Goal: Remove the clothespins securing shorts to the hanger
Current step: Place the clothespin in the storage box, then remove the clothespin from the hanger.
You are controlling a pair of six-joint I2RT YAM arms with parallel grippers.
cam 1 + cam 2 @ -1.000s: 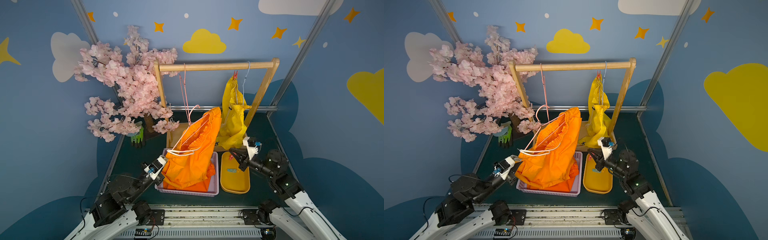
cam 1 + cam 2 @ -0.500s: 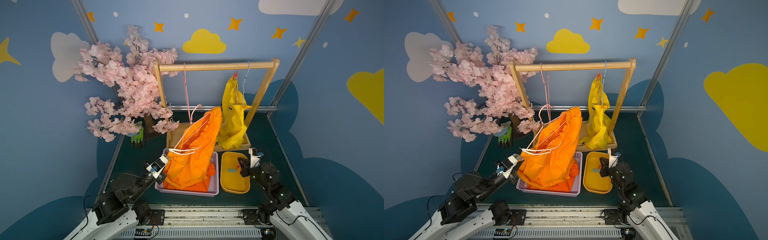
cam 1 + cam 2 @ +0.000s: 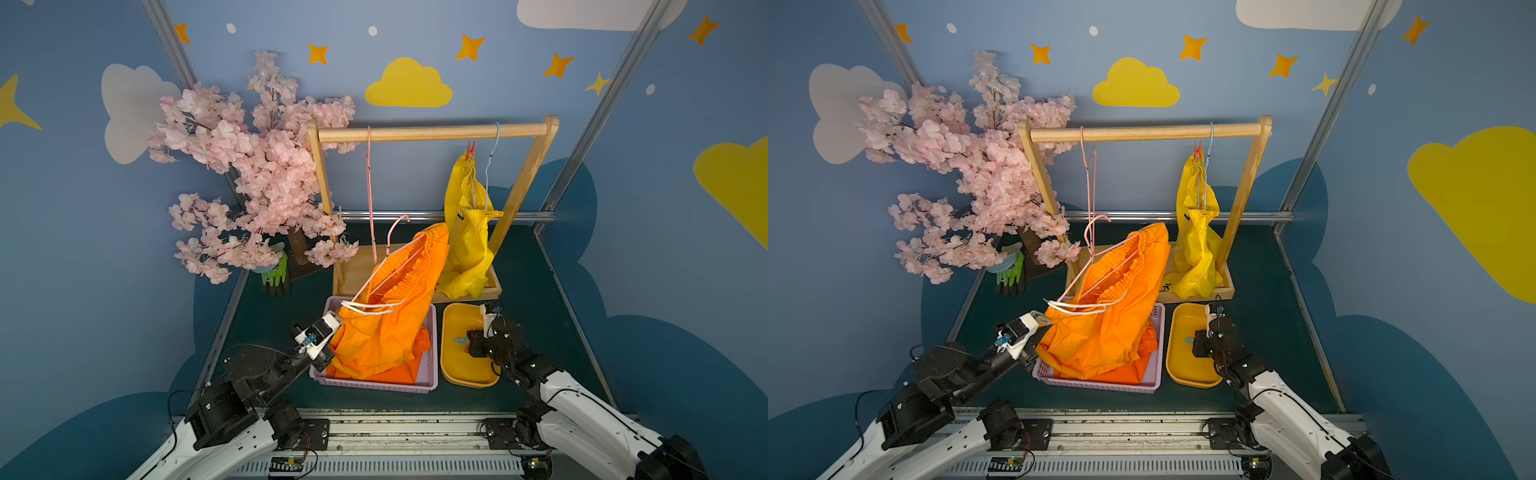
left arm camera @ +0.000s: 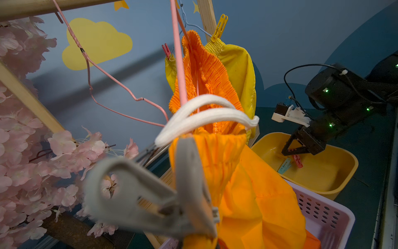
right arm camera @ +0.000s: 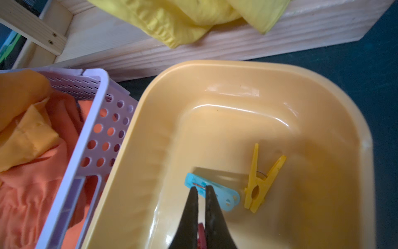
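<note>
Orange shorts [image 3: 390, 324] droop from a tilted pink hanger [image 3: 399, 266] over the purple basket. My left gripper [image 3: 337, 323] is shut on a grey clothespin [image 4: 187, 172] clipped at their waistband by the white drawstring [image 4: 204, 114]. Yellow shorts [image 3: 467, 237] hang on the rail, pinned by a red clothespin [image 3: 471, 148] and a yellow clothespin [image 4: 219, 28]. My right gripper [image 5: 200, 189] hovers low inside the yellow tray [image 5: 237, 71], shut on a red clothespin [image 5: 201, 235]. A teal clothespin [image 5: 224, 197] and a yellow clothespin [image 5: 261, 183] lie in the tray.
The purple basket [image 3: 374, 384] holds another orange pair [image 3: 401, 374] and stands left of the tray. Behind both is the wooden rack [image 3: 432, 133] with an empty pink hanger [image 3: 369, 187]. A pink blossom tree [image 3: 249, 166] and green-black gloves [image 3: 276, 272] stand far left.
My right arm swung back from near the yellow shorts and came down into the yellow tray with the red clothespin. The left arm and orange shorts barely shifted.
</note>
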